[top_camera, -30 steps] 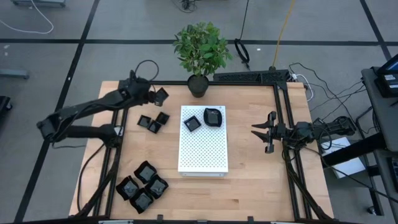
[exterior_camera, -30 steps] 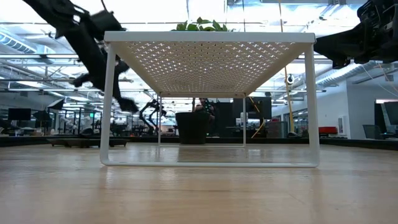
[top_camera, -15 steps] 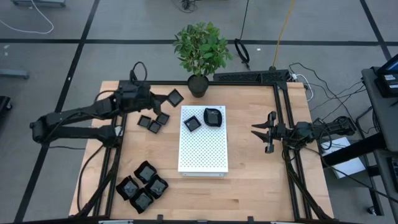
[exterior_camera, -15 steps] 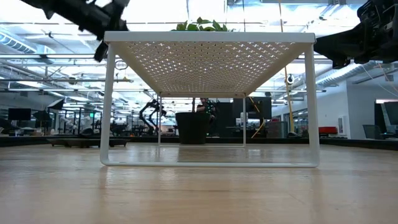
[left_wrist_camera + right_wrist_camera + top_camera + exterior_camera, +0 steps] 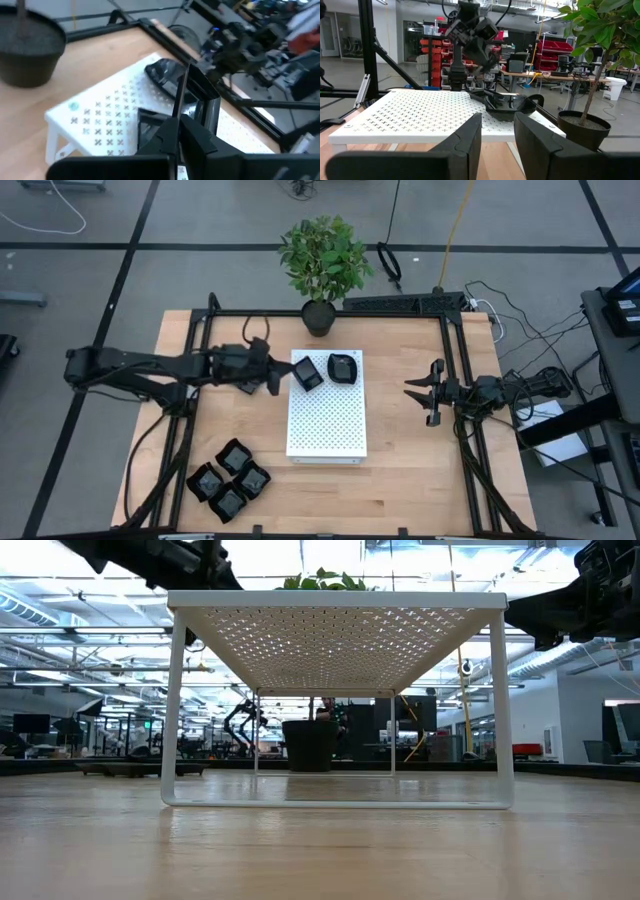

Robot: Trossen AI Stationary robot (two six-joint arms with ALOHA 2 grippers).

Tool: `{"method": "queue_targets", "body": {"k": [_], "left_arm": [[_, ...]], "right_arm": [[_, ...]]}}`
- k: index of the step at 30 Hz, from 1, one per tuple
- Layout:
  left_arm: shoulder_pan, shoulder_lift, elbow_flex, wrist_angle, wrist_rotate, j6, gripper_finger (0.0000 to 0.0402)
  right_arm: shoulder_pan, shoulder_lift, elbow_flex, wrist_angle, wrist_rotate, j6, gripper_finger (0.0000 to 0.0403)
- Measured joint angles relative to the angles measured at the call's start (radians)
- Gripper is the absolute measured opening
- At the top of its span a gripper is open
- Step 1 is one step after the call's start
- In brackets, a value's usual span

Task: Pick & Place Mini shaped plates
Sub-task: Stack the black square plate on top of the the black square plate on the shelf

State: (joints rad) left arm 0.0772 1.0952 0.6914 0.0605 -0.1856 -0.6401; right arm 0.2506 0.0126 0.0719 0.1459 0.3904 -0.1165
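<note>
My left gripper (image 5: 274, 374) hangs over the far left corner of the white perforated board (image 5: 325, 420), shut on a small square black plate (image 5: 202, 97). Just below the held plate, a second small square plate (image 5: 149, 125) lies flat on the board, and a rounded plate (image 5: 343, 367) lies beside it. Several more black plates (image 5: 228, 478) rest in a cluster on the table near its near left corner. A few others sit partly hidden under my left arm (image 5: 245, 385). My right gripper (image 5: 432, 392) waits open above the table, right of the board. My left gripper pinches the square plate between its two fingers (image 5: 200, 142) by one rim (image 5: 186, 112), coming level from the table's left. The plate is tilted, lifted clear above the board. Its thin rim (image 5: 179, 95) faces the wrist camera.
A black plant pot (image 5: 319, 318) with a leafy plant stands at the table's far edge, just beyond the board. The black frame rails (image 5: 455, 370) run along the table's left, far and right sides. In the low view, the board (image 5: 340, 602) stands raised on thin white legs.
My left gripper has swung from the table's far left area toward the right and a little nearer. It carried the square plate up and over the board's far left corner. The plate has stayed in its hold throughout.
</note>
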Motion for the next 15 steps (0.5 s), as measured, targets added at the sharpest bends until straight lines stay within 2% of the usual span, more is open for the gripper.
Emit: {"method": "queue_targets", "body": {"k": [5,8,15], "left_arm": [[-0.042,0.049,0.0,-0.006,-0.116,-0.077,0.0013],[-0.063,0.063,0.0,-0.003,-0.136,-0.101,0.0005],[-0.097,0.087,0.0,-0.018,-0.191,-0.133,0.0017]], "right_arm": [[0.0,0.0,0.0,0.0,0.0,0.0,0.0102],[0.0,0.0,0.0,0.0,0.0,0.0,0.0102],[0.0,0.0,0.0,0.0,0.0,0.0,0.0102]]}}
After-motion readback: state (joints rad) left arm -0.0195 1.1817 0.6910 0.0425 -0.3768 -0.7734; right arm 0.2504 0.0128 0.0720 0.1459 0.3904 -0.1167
